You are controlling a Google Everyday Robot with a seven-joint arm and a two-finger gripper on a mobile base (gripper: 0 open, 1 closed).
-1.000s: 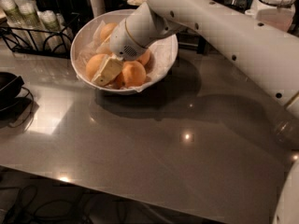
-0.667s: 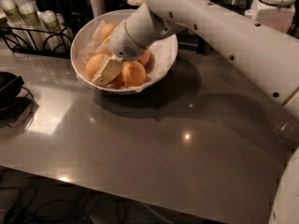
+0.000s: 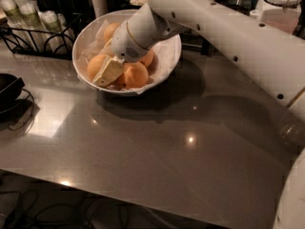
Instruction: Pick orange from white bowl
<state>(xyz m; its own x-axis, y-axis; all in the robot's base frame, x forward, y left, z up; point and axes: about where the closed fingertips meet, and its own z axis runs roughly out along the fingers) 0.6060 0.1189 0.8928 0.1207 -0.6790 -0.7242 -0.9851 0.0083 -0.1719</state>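
The white bowl with a thin paper liner stands at the back of the grey table, left of centre. Several oranges lie in it: one at the front left, one at the front right, one at the back, and one partly hidden behind the wrist. My gripper reaches down into the bowl from the upper right. Its cream tip sits between the two front oranges and touches them. My white arm crosses the bowl's right side and hides part of it.
A black wire rack with pale cups stands behind the bowl to the left. A black object with cables lies at the table's left edge. A lidded jar and dark containers stand along the back.
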